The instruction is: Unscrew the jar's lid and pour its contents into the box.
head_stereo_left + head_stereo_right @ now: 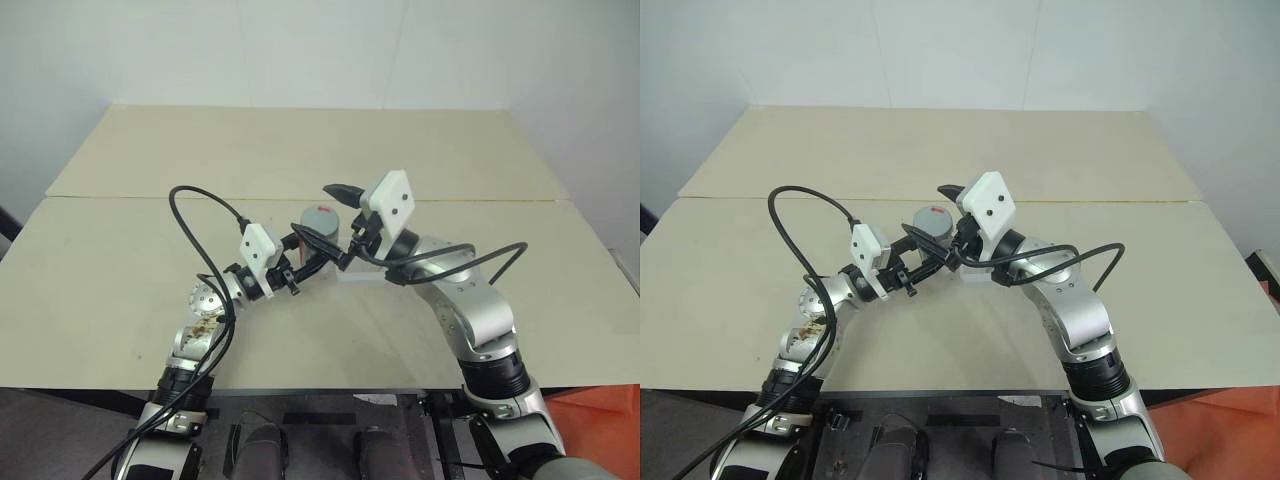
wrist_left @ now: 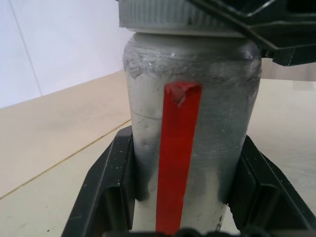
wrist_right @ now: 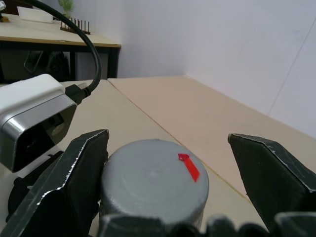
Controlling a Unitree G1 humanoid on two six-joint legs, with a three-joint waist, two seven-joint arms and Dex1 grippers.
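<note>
The jar [image 2: 187,123] is held off the bench [image 1: 130,270], at the middle of the head views. The left claw [image 1: 312,252] is closed tight on its body; in the left wrist view both black fingers [image 2: 106,192] press the grey sides, with the red stripe [image 2: 177,158] facing the camera. The lid [image 3: 153,180] is still on the jar. The right claw [image 3: 163,173] stands wide around the lid, one finger near its edge, the other well apart. The box [image 1: 362,272] lies on the bench just under the right arm, partly hidden.

The step in hand, I judge, is to grip the lid. To do it well, the right claw should center on the lid first, close evenly on its rim, then turn while the left claw keeps the jar upright, so nothing spills before the box.
</note>
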